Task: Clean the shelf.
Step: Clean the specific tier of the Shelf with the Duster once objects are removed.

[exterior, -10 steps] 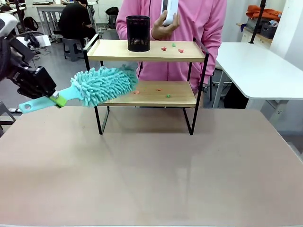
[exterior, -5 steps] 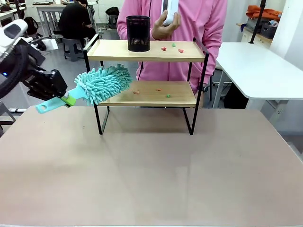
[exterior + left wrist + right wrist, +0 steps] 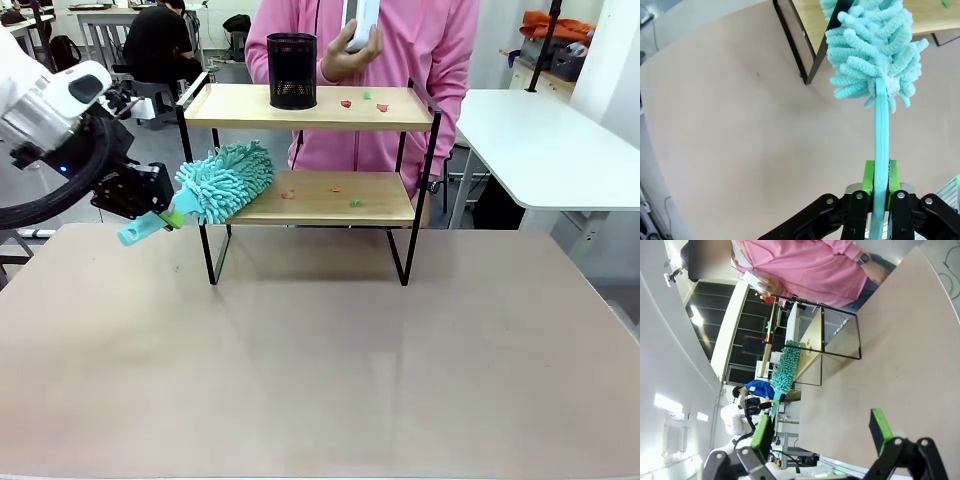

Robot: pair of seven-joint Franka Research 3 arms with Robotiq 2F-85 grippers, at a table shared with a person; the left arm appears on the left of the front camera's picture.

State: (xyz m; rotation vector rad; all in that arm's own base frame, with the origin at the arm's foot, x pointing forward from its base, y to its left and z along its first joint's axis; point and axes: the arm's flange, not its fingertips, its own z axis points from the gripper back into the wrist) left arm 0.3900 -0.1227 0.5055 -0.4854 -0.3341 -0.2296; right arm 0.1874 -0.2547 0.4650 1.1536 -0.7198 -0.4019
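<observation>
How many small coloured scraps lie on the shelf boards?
6. Top light wooden board: red scrap, green scrap, red scrap. Lower board: red scrap, red scrap, green scrap. The fluffy teal duster may hide more.

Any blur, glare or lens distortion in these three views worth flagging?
Front view: sharp, evenly lit, faint shadow under the shelf. Left wrist view: duster crisp, no motion blur. Right wrist view: rolled sideways, table edge bowed by the wide lens, ceiling lights blown out.
</observation>
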